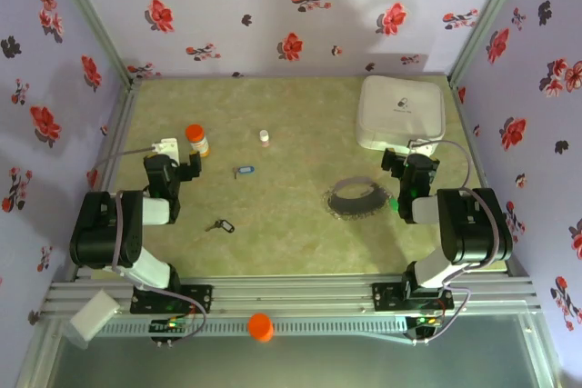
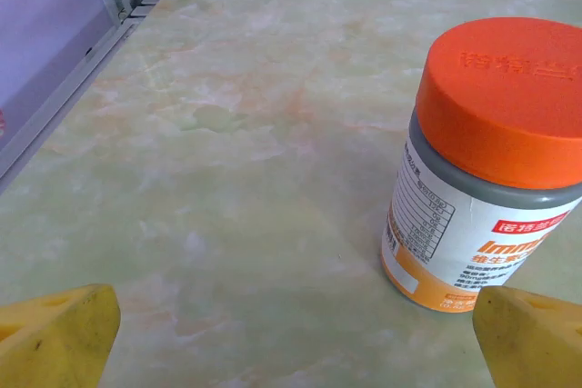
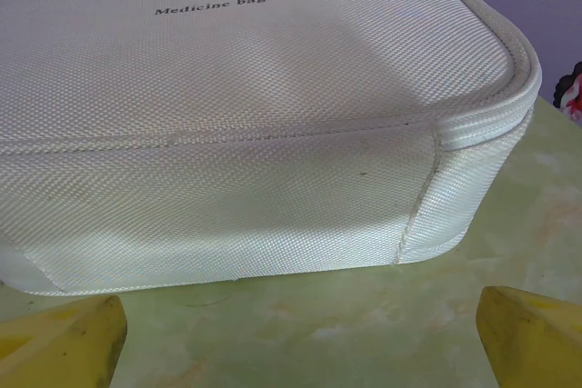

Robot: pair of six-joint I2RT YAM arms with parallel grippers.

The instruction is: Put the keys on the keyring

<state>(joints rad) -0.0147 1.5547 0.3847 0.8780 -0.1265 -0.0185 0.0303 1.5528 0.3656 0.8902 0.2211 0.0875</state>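
Dark-grey and floppy, the keyring (image 1: 357, 199) lay flat on the marbled green table (image 1: 291, 247), with the keys resting apart from it. The blue key (image 1: 242, 171) sat well left of the keyring and slightly farther back. The black key (image 1: 220, 224) lay farther left again, nearer the arms. A green speck (image 1: 394, 205) just off the keyring's right edge was too small to identify. The left tool (image 1: 188, 167), far left of the keyring, stood spread wide and empty, with an orange-capped bottle (image 2: 482, 170) just ahead of its yellow fingertips (image 2: 55, 338). The right tool (image 1: 401, 163), just right of the keyring, was likewise spread and empty. It faced the white bag (image 3: 255, 115) lying behind and right of the keyring. A small vial (image 1: 264, 137) stood behind and left of the keyring.
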